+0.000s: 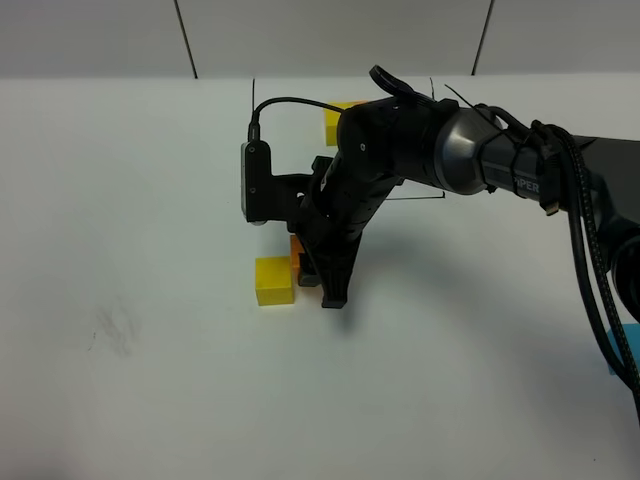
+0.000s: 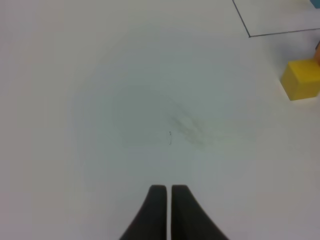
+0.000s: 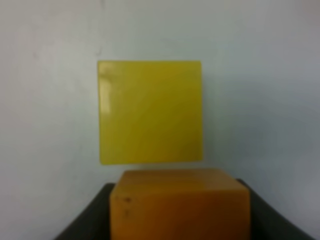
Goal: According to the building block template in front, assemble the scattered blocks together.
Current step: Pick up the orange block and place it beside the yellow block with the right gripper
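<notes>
Blocks: small stiff cubes, likely light, with smooth and perhaps slippery faces; best taken square-on across two opposite flat sides.
Yellow cube (image 3: 150, 112): loose on the desk (image 1: 150, 200); the landmark for the lines below.
Orange cube (image 3: 180, 207): just beside the yellow cube; I cannot tell whether they touch.
Right tool (image 1: 320, 285): clamped on the orange cube's two sides.
Left tool (image 2: 166, 192): fingers together, holding nothing, well apart from the yellow cube.
Blue cube (image 1: 622, 350): well apart from the yellow cube, on the right arm's side, partly behind a cable.
Template (image 1: 337, 122): behind the yellow cube, inside a thin black outline, mostly hidden by the arm.
Risk: a skewed release may nudge the yellow cube.
</notes>
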You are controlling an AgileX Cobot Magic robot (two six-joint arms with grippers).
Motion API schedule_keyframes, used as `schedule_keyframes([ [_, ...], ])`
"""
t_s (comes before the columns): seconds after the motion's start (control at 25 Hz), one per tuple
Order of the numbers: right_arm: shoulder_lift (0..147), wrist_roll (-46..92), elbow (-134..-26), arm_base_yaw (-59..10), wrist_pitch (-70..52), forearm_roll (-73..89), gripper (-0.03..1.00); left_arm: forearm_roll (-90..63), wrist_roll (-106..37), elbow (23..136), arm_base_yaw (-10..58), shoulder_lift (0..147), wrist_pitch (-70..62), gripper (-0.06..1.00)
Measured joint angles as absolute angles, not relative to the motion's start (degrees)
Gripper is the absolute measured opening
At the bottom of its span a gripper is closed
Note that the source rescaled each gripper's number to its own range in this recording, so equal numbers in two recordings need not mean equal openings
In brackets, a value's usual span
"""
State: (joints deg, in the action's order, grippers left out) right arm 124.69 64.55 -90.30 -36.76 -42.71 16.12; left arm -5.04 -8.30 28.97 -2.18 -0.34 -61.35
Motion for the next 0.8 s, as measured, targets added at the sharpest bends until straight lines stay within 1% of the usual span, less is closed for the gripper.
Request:
schedule_keyframes([
  [0.8, 126.5, 62.2, -90.4, -37.3, -43.9, 16.6, 0.49, -5.0, -8.3, 29.0, -2.2, -0.3, -61.3, 0.0],
])
